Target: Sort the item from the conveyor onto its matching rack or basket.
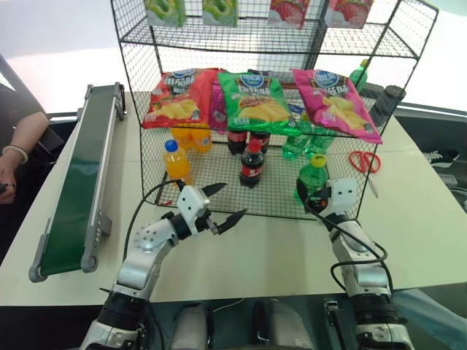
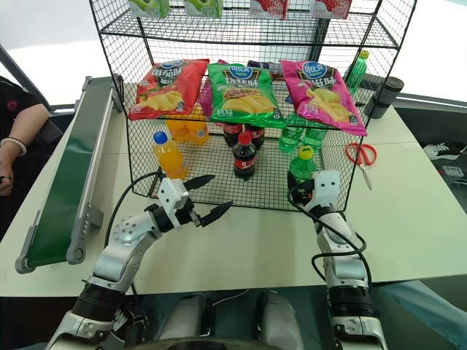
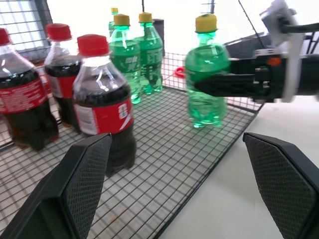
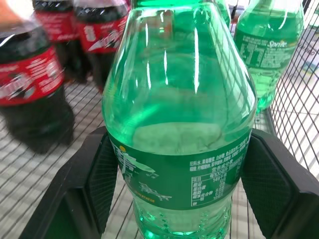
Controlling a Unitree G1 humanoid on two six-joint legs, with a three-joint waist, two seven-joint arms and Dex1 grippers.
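Green soda bottle, yellow-capped, stands upright on the bottom tier of the black wire rack, at the front right corner, and my right gripper has it clamped: in the right wrist view both black fingers press flat against the label band on either side. My left gripper hangs over the white table just in front of the rack's lower edge, its jaws spread wide with nothing between them; in the left wrist view its two fingers frame a cola bottle standing near the front of the tier and, beyond it, the clamped green bottle.

On that same tier I can see an orange-drink bottle toward the left front, more cola bottles at the middle, and other green bottles behind the held one. Crisp bags lie across the tier above. Red scissors sit on the table to the rack's right. Conveyor runs along the table's left side, well apart from both grippers, its dark-green belt bare. A person's arm rests beyond it.
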